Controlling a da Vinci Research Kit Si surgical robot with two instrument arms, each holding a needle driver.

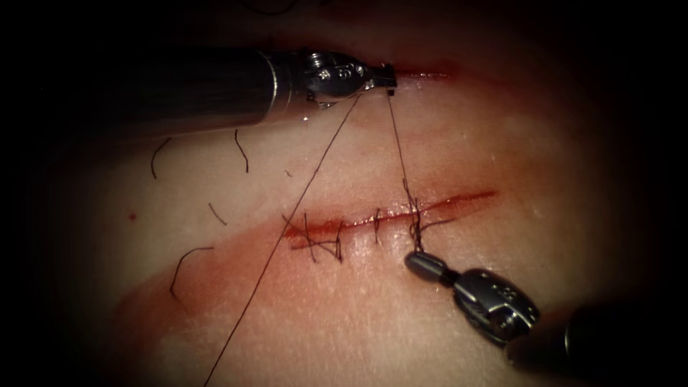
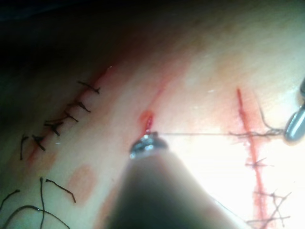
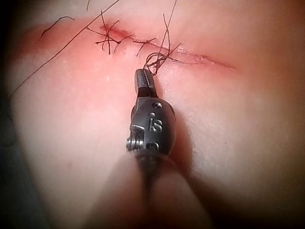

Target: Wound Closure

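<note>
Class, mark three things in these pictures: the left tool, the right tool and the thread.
left tool [image 1: 383, 77]: endoscope view, at its jaw tips, shut on the thread.
right tool [image 1: 423, 262]: endoscope view, at its shut jaw tips.
thread [image 1: 400, 154]: endoscope view, midway along the taut strand.

The tissue [image 1: 444, 315] carried everything I saw. Its cut [image 1: 390, 215] ran across the middle, partly closed by dark stitches [image 1: 337, 240], with red fluid [image 1: 315, 231] along its line. Cut ends of thread [image 1: 183, 269] lay loose on the surface left of the cut. A long strand of thread [image 1: 279, 244] lay slanting over the tissue and crossed the cut's left end. A second, shorter cut [image 1: 423, 74] showed farther back.
</note>
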